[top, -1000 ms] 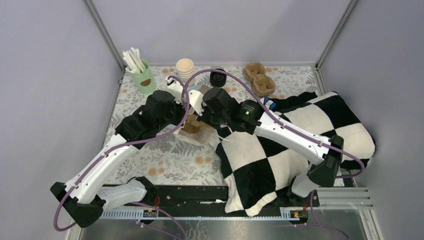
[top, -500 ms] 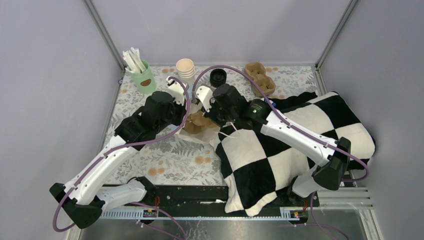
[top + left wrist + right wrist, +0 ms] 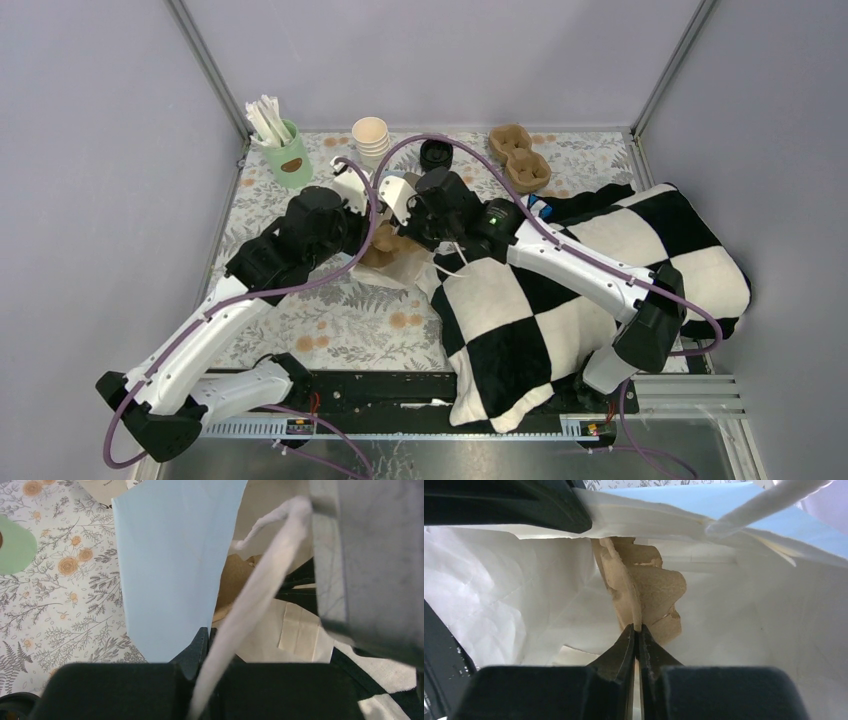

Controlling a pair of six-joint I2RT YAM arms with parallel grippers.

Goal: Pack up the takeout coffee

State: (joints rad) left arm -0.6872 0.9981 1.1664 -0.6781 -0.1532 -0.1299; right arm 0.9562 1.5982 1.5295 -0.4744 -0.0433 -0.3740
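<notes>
Over the table's middle, on the top camera, I see my left arm [image 3: 225,305] and right arm [image 3: 580,265] meeting at a paper bag [image 3: 408,268], just left of the checkered cloth [image 3: 520,340]. I cannot tell where the takeout coffee sits.

On the left wrist camera, the left pincer [image 3: 204,642] is squeezed together on the bag's rim, with the white cord handle [image 3: 260,585] running in front of its fingers.

On the right wrist camera, inside the bag, the right pincer [image 3: 638,635] is all but closed, nipping the thin edge of the brown cup carrier [image 3: 649,590].
</notes>
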